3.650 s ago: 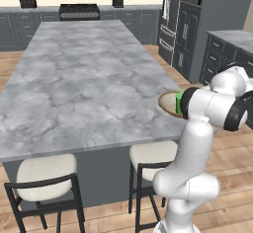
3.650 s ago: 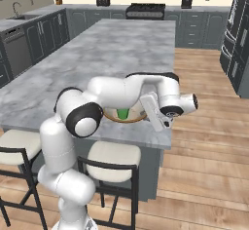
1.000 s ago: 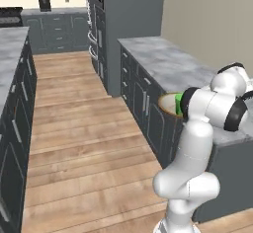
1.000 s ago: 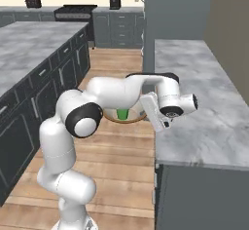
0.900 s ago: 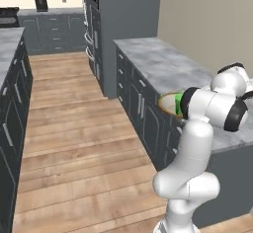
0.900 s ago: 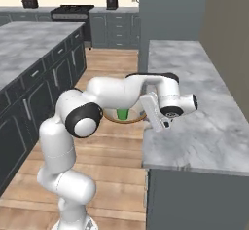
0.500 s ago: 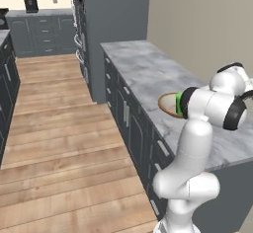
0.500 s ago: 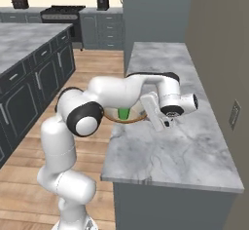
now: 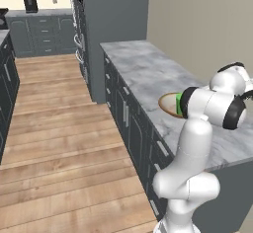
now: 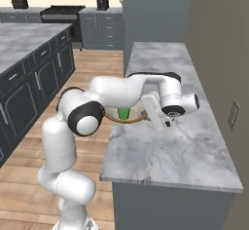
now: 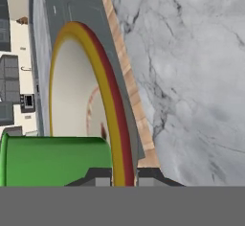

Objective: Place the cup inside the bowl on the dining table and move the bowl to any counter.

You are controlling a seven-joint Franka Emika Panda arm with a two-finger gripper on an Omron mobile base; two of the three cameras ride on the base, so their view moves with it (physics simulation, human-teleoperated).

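Clamped on the bowl's (image 11: 112, 119) rim, our gripper (image 11: 124, 175) is holding it; the cup (image 11: 55, 160) is sitting inside. We are carrying both above the counter (image 10: 180, 126) edge.

Rendered home kitchen: marble counter (image 10: 189, 122), dark cabinets (image 9: 129, 123), stove (image 10: 57, 12), wood floor (image 9: 59, 143).

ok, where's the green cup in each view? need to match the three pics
Left base view: the cup is a green sliver right of centre, in the bowl, mostly hidden behind the arm.
Right base view: just left of centre, under the forearm, standing in the bowl.
Hand view: bottom left, large, beside the bowl's rim, which sits between the fingers.
Shared landmark: the grey marble counter by the beige wall.
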